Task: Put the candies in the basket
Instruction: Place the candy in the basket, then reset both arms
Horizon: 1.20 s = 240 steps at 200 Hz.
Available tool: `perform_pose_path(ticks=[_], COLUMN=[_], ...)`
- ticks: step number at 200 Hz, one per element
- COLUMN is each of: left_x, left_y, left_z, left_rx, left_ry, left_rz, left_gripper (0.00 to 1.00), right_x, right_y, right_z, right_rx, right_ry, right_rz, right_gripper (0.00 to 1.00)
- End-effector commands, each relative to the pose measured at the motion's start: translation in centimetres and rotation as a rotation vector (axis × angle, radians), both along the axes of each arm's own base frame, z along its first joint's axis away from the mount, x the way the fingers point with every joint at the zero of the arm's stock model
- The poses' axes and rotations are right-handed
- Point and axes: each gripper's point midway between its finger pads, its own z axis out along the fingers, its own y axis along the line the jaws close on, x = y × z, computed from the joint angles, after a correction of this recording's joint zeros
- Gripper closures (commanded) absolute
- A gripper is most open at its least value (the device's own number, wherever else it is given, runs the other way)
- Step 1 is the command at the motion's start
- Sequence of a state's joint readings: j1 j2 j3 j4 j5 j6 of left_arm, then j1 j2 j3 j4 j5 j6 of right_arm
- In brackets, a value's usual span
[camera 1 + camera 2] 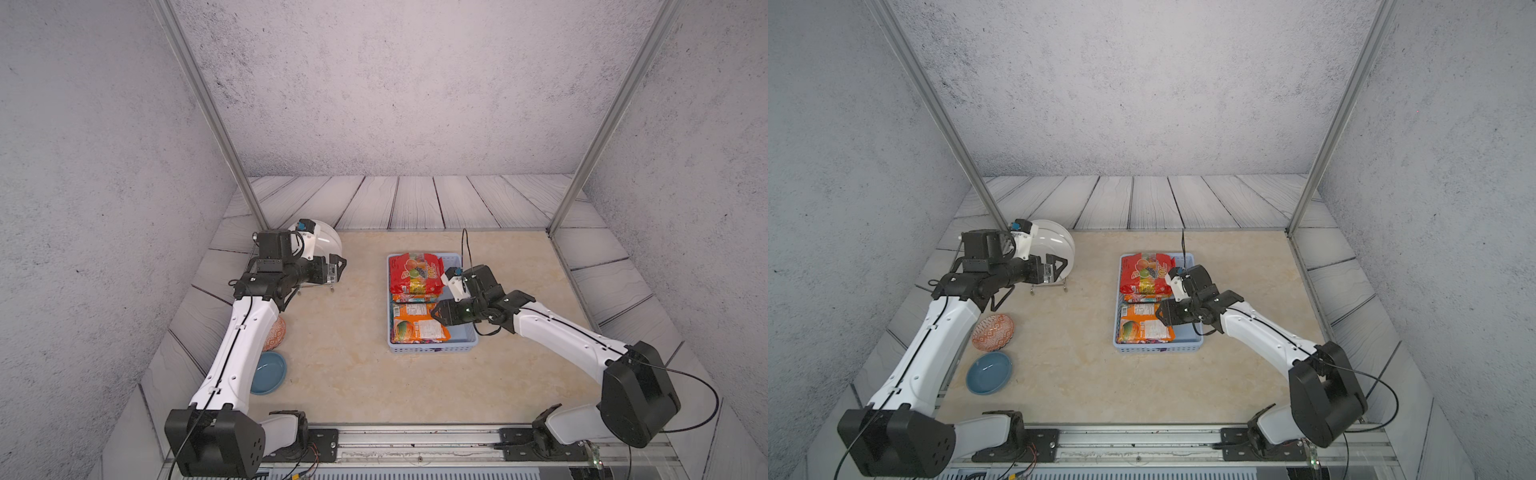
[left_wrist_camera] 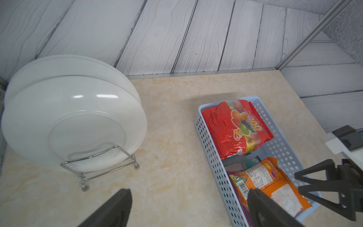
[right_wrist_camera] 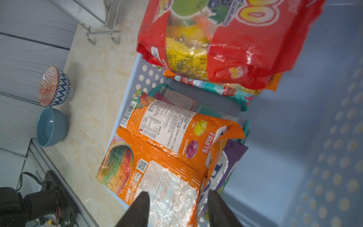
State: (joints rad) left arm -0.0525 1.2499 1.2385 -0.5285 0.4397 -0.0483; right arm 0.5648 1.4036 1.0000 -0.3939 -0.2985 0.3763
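Observation:
In both top views the pale blue basket [image 1: 432,350] [image 1: 1158,348] sits mid-table with the candies stacked inside. A red fruit bag [image 1: 415,274] [image 1: 1146,272] lies at its far end and an orange bag [image 1: 417,328] [image 1: 1144,328] at its near end. My right gripper [image 1: 438,313] [image 3: 177,194] hovers over the basket's near right part, jaws apart just above the orange bag [image 3: 161,153]. Teal [image 3: 225,88] and purple [image 3: 233,153] bags peek out underneath. My left gripper [image 1: 338,268] [image 2: 188,191] is open and empty, left of the basket [image 2: 212,157].
White plates [image 1: 326,241] [image 2: 68,118] stand in a wire rack at the back left, just behind my left gripper. A patterned bowl [image 1: 992,331] and a blue bowl [image 1: 989,372] sit at the near left beside the left arm. Metal posts frame the back corners.

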Motion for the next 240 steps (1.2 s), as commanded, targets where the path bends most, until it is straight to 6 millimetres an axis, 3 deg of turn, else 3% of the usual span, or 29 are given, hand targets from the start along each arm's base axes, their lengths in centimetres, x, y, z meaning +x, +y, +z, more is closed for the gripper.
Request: perform_pose_path(ticks=[1,17,43,47,51,73,108,151,170,201,240], left_x=[0.0,0.3,1.0,1.1,1.2,1.9,2.4,4.0,4.1,4.4,4.8], left_y=[1.3,2.3,4.0,4.3,4.5,5.0,4.1,6.9,6.8,6.8,5.6], left_z=[0.4,0.2,-0.7,-0.8,-0.9,-2.1,-4.6,-7.3,-8.6,-11.3,-13.2], left_rx=[0.067,0.114,0.172,0.18,0.188,0.23,0.252,0.311,0.296,0.296,0.27], left_ry=[-0.029,-0.034,-0.026,-0.027,-0.032,-0.063,-0.091,-0.167,-0.196,-0.207,-0.26], left_rz=[0.039,0.087,0.178,0.194,0.203,0.212,0.135,0.301,0.307,0.309,0.244], left_gripper=[0.02,0.02,0.02,0.02,0.02,0.02,0.02,0.02,0.02,0.02,0.02], right_x=[0.5,1.1,2.3,2.5,2.5,3.2,3.7,5.3,5.9,7.3,9.1], right_y=[-1.8,-3.0,-5.1,-5.4,-5.6,-7.3,-9.1,-10.1,-10.8,-14.3,-17.9], right_z=[3.8,5.2,7.4,7.8,8.2,9.9,11.3,10.6,10.0,9.3,8.6], right_rx=[-0.082,-0.138,-0.201,-0.205,-0.207,-0.238,-0.308,-0.41,-0.446,-0.442,-0.472], right_ry=[-0.134,-0.22,-0.368,-0.393,-0.416,-0.574,-0.73,-0.822,-0.844,-0.819,-0.825], right_rz=[-0.015,-0.026,-0.1,-0.108,-0.115,-0.176,-0.219,-0.241,-0.25,-0.406,-0.552], right_gripper=[0.39,0.32,0.11,0.03,0.01,0.01,0.01,0.01,0.01,0.01,0.01])
